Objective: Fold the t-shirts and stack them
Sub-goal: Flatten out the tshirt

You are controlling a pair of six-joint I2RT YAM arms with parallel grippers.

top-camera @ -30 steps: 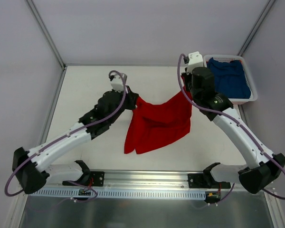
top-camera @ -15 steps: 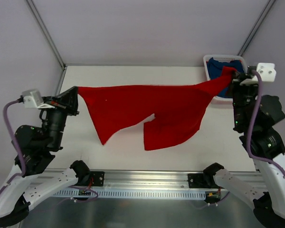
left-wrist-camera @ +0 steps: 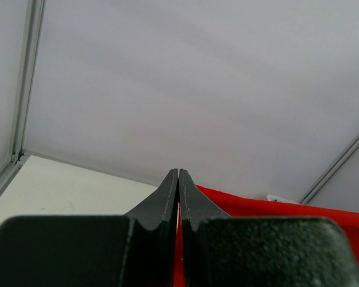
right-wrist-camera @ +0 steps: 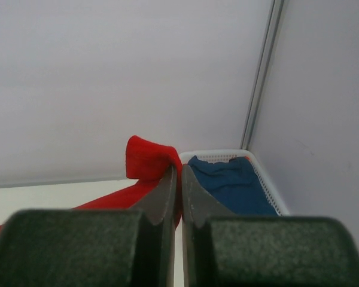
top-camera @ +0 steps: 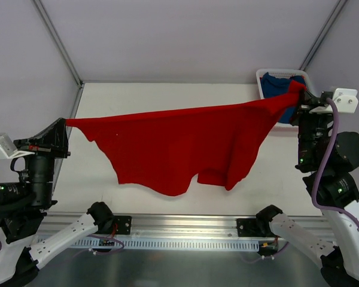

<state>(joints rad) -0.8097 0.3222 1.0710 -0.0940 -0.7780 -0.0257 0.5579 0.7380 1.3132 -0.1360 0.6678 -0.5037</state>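
The red t-shirt (top-camera: pixel 179 143) hangs stretched in the air across the table, held taut along its top edge. My left gripper (top-camera: pixel 64 122) is shut on its left corner; red cloth (left-wrist-camera: pixel 180 239) shows between the jaws in the left wrist view. At the far right, my right gripper (top-camera: pixel 301 91) is shut on the other corner, and a fold of red cloth (right-wrist-camera: pixel 148 160) bulges over the fingertips. The shirt's lower part droops toward the table in the middle. A blue t-shirt (top-camera: pixel 280 85) (right-wrist-camera: pixel 230 185) lies in the basket.
The white slatted basket (top-camera: pixel 262 76) (right-wrist-camera: pixel 260 173) stands at the table's back right corner, just behind my right gripper. Grey walls with metal corner posts (top-camera: pixel 58 42) enclose the table. The arm bases sit on a rail (top-camera: pixel 179 227) at the near edge.
Both arms have swung apart, from the table's middle out to its sides. The red t-shirt has gone from a bunched hang to a wide, taut spread, and my left gripper has moved further left and higher.
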